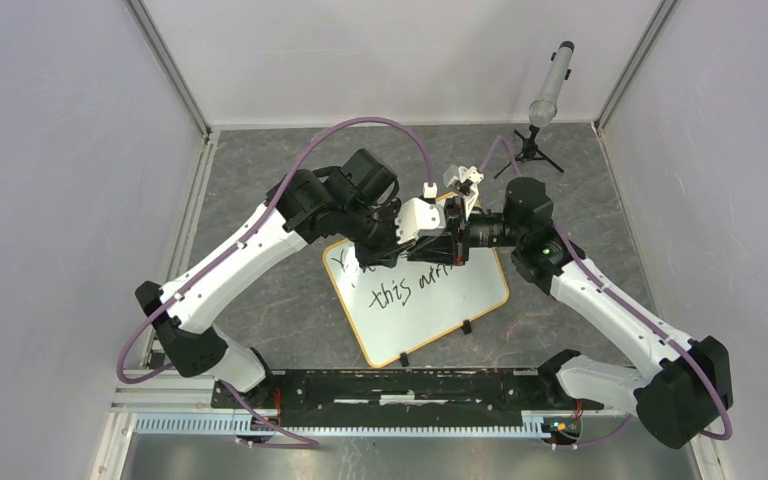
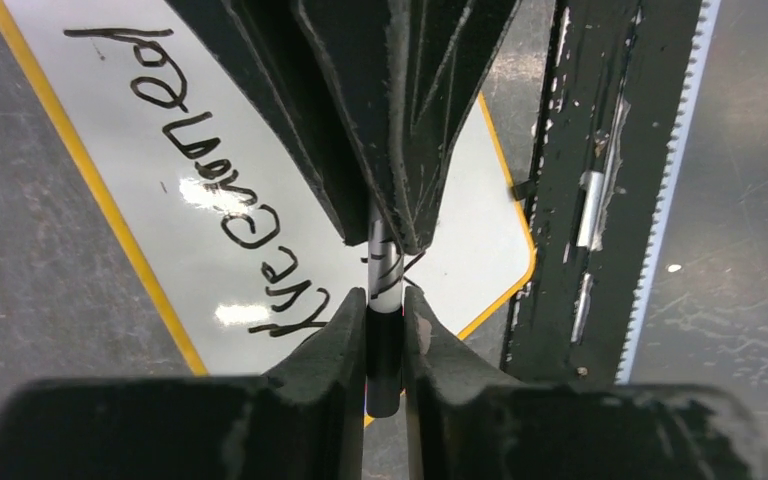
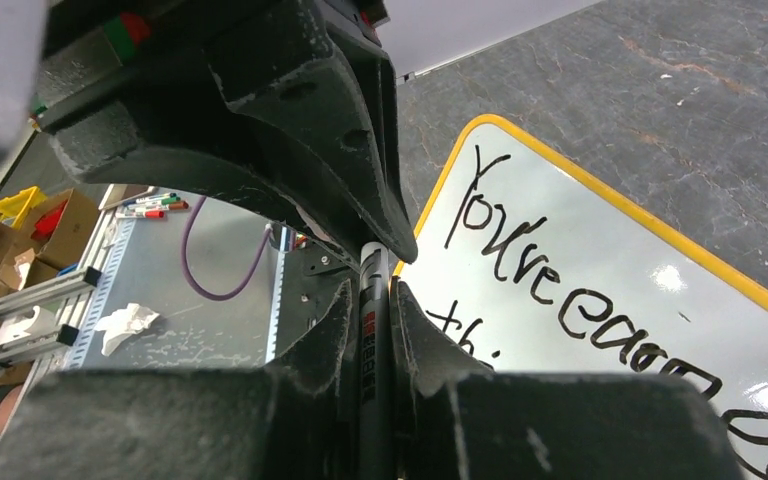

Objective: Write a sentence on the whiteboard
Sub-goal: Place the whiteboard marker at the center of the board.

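Observation:
The whiteboard (image 1: 430, 305) lies tilted on the grey table, white with an orange-tan frame. The sentence (image 1: 400, 290) runs across it in two slanted black lines; the wrist views show "You've earned" (image 3: 560, 290) and the same writing upside down. Both grippers meet above the board's far edge on one marker (image 2: 385, 270). My left gripper (image 2: 385, 320) is shut on the marker's black end. My right gripper (image 3: 375, 310) is shut on the dark barrel (image 3: 373, 330) with its red label. The marker's tip is hidden between the two grippers.
A grey telescope on a small black tripod (image 1: 550, 90) stands at the back right. A black rail (image 1: 400, 385) runs along the near edge between the arm bases. Purple cables loop over both arms. Walls enclose the table on three sides.

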### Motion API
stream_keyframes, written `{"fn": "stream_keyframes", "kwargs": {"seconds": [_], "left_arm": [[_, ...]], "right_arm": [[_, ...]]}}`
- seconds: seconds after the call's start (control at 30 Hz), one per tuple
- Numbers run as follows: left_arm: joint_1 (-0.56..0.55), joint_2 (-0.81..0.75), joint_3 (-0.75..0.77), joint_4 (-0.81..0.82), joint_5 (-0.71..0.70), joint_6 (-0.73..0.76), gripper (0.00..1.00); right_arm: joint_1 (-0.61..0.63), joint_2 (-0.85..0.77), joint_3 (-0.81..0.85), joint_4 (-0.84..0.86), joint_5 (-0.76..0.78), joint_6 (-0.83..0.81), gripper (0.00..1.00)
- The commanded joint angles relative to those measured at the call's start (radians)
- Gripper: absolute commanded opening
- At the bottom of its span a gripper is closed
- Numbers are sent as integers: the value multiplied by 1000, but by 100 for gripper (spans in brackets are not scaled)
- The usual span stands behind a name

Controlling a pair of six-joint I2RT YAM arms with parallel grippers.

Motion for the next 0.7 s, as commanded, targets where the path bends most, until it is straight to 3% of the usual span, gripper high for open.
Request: {"fn": "stream_keyframes", "kwargs": {"seconds": [0.0, 0.07, 0.2, 0.3, 0.5, 0.67], "left_arm": [[13, -30, -23, 62, -3, -60, 12], [48, -44, -37, 70, 42, -90, 3], [185, -78, -61, 94, 156, -156, 2], [289, -115, -65, 125, 213, -211, 2], [567, -173, -33, 117, 223, -267, 2], [838, -211, -66, 71, 262, -234, 2]], "right_arm": [[1, -25, 25, 42, -27, 24, 4], [-18, -24, 36, 23, -22, 12, 15], [-105, -25, 80, -41, -28, -33, 48], [-189, -29, 121, -132, -33, -111, 67], [-379, -2, 264, -457, -37, -400, 93], [-630, 54, 342, -704, -102, -623, 98]]}}
